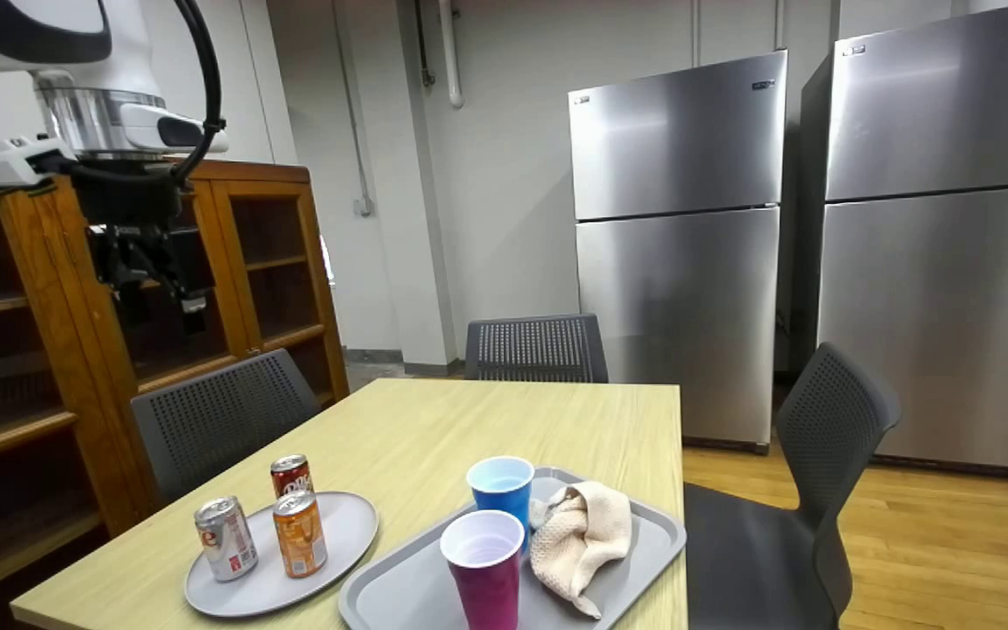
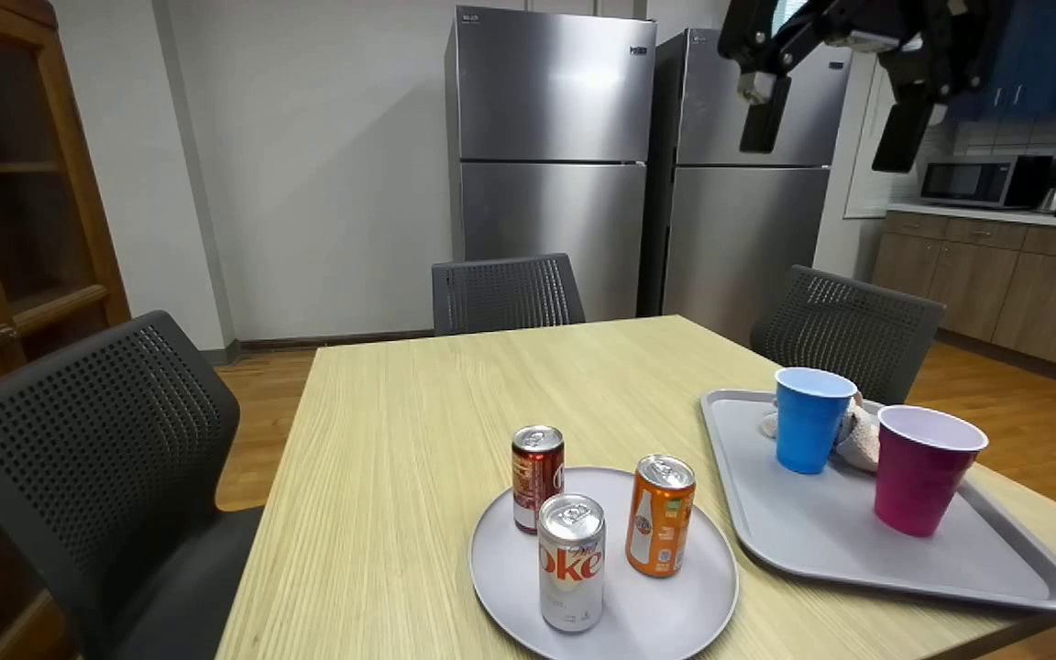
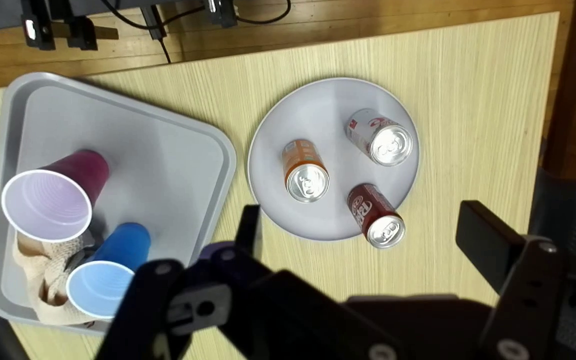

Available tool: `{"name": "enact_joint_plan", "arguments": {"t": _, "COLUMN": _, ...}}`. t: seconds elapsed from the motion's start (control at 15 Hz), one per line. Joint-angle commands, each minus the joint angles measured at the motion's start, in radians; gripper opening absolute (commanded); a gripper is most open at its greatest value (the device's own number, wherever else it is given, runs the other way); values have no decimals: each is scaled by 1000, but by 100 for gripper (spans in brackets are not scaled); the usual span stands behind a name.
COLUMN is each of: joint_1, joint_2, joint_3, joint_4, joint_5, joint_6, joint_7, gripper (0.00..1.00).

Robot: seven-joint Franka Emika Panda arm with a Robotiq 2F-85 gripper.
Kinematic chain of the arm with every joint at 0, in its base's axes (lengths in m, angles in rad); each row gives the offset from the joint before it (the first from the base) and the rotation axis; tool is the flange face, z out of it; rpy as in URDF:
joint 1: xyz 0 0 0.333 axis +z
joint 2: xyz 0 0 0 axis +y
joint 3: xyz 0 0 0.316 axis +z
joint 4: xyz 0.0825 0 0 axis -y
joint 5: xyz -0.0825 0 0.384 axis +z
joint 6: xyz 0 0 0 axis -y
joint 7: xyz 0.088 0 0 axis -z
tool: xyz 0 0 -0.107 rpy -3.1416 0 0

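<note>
Nearest in the wrist view, the claw point(image 3: 360, 225) hung high, fingers spread wide and gripping nothing. Between those fingers in that view, the Dr Pepper can point(image 3: 374, 212) stood upright on the round plate point(image 3: 278, 135), near its rim; the orange can point(image 3: 304, 167) and Diet Coke can point(image 3: 374, 131) shared the plate. By judgement, a vertical descent straddling a single can offered the cleanest clearance from its neighbours. Lateral travel was best kept above the blue cup point(image 3: 127, 244) and magenta cup point(image 3: 63, 187) on the tray point(image 3: 168, 140), whose corner reached the edge of the table point(image 2: 491, 385). Farther off, the table extended toward a mesh-backed chair point(image 2: 510, 295).
</note>
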Motion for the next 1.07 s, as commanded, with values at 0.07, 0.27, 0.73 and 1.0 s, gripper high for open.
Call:
{"name": "enact_joint_plan", "arguments": {"t": 0.07, "joint_1": -41, "joint_2": 19, "joint_3": 30, "joint_4": -17, "joint_5": -35, "joint_6": 125, "joint_7": 33, "gripper": 100}}
{"name": "enact_joint_plan", "arguments": {"t": 0.27, "joint_1": -64, "joint_2": 50, "joint_3": 30, "joint_4": -29, "joint_5": -53, "joint_6": 209, "joint_7": 51, "gripper": 100}}
{"name": "enact_joint_plan", "arguments": {"t": 0.73, "joint_1": -109, "joint_2": 144, "joint_3": 18, "joint_4": -45, "joint_5": -99, "joint_6": 367, "joint_7": 73, "gripper": 100}}
{"name": "enact_joint_plan", "arguments": {"t": 1.0, "joint_1": -131, "joint_2": 189, "joint_3": 9, "joint_4": -33, "joint_5": -144, "joint_6": 396, "joint_7": 59, "gripper": 100}}
